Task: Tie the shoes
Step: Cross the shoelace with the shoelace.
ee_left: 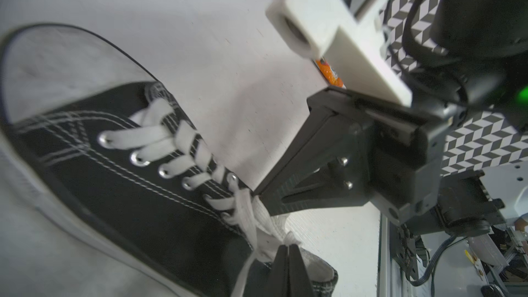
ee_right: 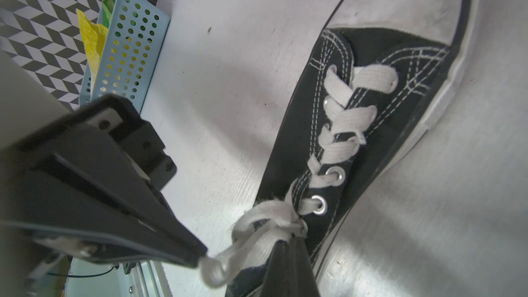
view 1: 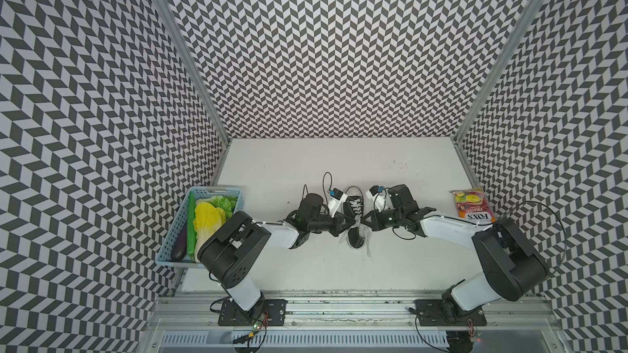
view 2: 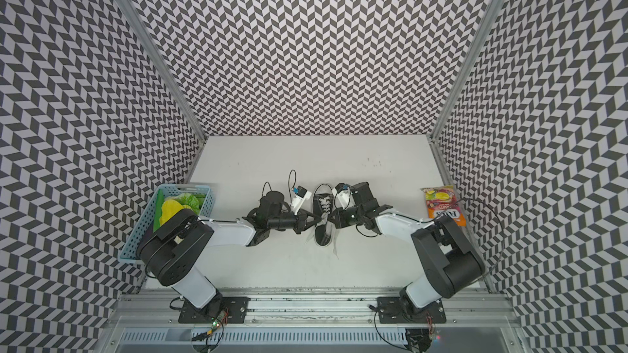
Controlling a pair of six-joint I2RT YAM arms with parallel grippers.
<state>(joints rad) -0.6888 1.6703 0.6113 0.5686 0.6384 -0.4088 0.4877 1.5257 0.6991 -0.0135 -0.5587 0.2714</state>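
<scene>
Fingers (ee_left: 281, 275) of the left gripper (view 1: 352, 223) are pressed together on the white lace (ee_right: 268, 210) just past the top eyelets. The right gripper (view 1: 363, 221) is clamped on the lace from the opposite side, its tips nearly meeting the left's over the black sneaker (view 1: 355, 237). The sneaker lies mid-surface (view 1: 306, 266) between the arms, toe pointing away from the robot. Each pinch seems to hold a loop, though blur leaves that uncertain, so the bow is probably being drawn. Next, pulling evenly apart should cinch the knot without dragging the sneaker. A blue basket (view 1: 176, 232) and a snack packet (view 1: 472, 205) sit well off to either side.
</scene>
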